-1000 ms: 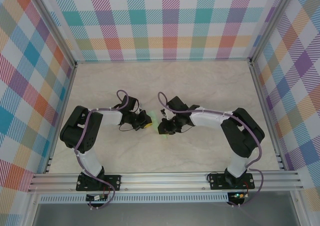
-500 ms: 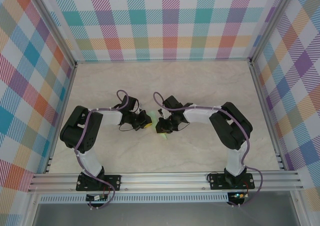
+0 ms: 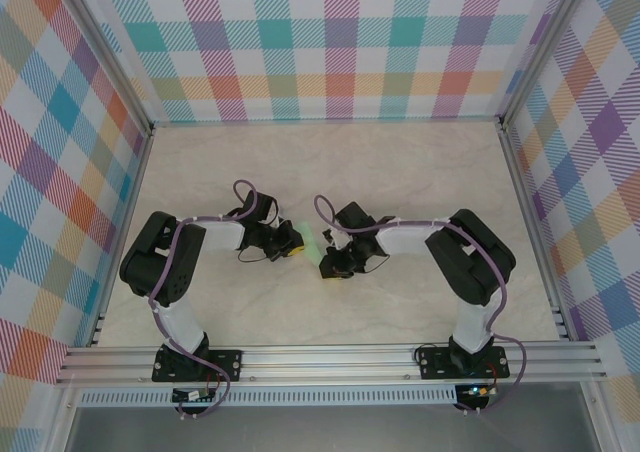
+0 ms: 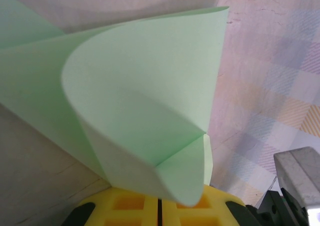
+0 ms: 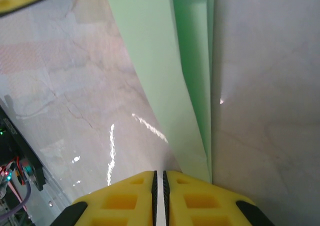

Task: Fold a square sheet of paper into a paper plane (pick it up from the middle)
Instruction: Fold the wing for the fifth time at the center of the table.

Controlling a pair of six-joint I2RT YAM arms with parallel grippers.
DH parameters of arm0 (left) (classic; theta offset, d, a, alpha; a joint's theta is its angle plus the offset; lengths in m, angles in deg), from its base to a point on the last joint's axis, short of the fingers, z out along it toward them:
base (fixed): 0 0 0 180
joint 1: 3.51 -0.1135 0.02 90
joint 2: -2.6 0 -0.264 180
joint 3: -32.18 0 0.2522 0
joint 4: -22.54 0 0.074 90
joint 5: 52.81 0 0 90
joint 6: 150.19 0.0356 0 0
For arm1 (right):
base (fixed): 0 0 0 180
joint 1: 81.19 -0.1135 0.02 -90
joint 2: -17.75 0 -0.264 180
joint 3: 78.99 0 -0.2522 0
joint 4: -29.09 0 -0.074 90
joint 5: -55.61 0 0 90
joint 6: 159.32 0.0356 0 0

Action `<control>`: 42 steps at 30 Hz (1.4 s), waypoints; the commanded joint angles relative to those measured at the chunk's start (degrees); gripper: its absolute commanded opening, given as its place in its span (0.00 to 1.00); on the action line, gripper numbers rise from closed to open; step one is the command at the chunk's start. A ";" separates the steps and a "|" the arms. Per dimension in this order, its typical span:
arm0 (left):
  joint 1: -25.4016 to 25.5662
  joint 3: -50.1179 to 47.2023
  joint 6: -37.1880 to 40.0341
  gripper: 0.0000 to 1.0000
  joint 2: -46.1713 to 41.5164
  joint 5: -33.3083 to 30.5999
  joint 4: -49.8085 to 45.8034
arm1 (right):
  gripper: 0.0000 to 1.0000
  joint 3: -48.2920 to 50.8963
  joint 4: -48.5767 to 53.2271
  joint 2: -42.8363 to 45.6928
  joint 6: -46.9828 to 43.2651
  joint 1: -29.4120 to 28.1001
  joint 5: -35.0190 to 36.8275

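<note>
The pale mint-green square sheet of paper (image 3: 312, 240) is folded and creased, and lies between my two grippers at the table's middle. My left gripper (image 3: 293, 240) is shut on one end of it. In the left wrist view the sheet (image 4: 150, 101) curls up and away from the yellow jaws of that gripper (image 4: 159, 198). My right gripper (image 3: 328, 264) sits low at the sheet's near end, jaws slightly open. In the right wrist view a long narrow folded strip of the sheet (image 5: 165, 61) runs down to the right finger of that gripper (image 5: 160, 175), beside the jaw line and not between the pads.
The marble-look tabletop (image 3: 400, 172) is boxed in by plaid walls (image 3: 340, 52) at the back and both sides. An aluminium rail (image 3: 330, 357) carrying both arm bases runs along the near edge. Open tabletop lies behind the grippers and to the right.
My right gripper slid left along the paper, then came back right and slightly nearer, and its elbow swung inward. The left gripper has stayed in place with the paper in it.
</note>
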 commanded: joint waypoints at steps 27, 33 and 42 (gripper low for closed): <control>0.24 -0.74 0.73 0.07 2.92 -5.94 -4.64 | 0.07 -9.75 0.59 -4.33 -1.13 -0.13 6.69; 0.24 -0.84 0.62 0.07 3.18 -6.68 -4.83 | 0.06 -5.10 0.80 -3.42 -1.70 -0.19 5.29; 0.24 -0.60 0.51 0.07 3.56 -6.78 -4.71 | 0.06 3.37 3.38 2.29 -3.63 -0.41 4.44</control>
